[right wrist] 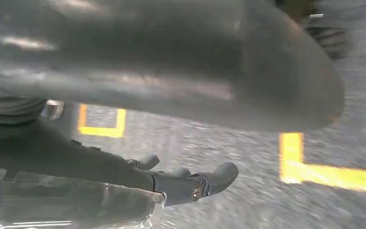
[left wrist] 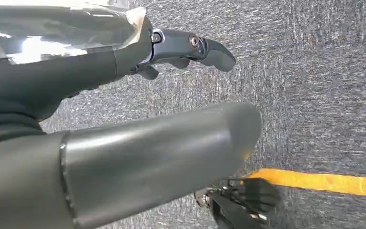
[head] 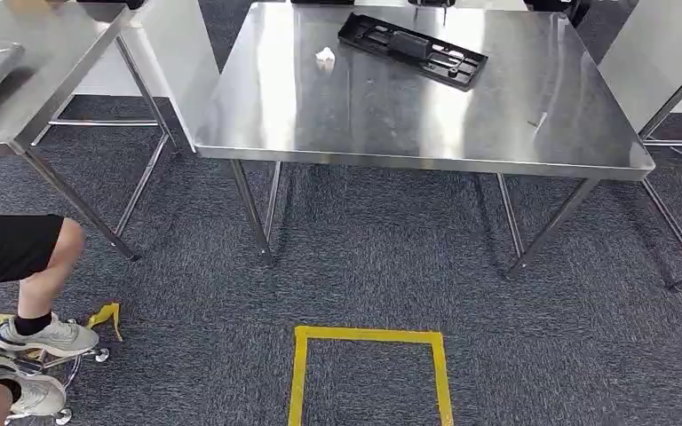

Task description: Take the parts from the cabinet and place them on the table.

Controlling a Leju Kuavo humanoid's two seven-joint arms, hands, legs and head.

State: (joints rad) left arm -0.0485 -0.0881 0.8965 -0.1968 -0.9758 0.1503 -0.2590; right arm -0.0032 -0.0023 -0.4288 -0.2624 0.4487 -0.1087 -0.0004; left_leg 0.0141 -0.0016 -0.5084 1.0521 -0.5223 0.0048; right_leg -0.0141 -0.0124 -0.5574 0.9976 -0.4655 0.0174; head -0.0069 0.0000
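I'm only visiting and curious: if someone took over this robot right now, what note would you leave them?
Left hand hangs over the carpet, shiny film along its fingers; grip unclear. Right hand likewise. A black tray lies on the steel table ahead, perhaps already delivered. Left: fetch parts from the cabinet, set them on that table.
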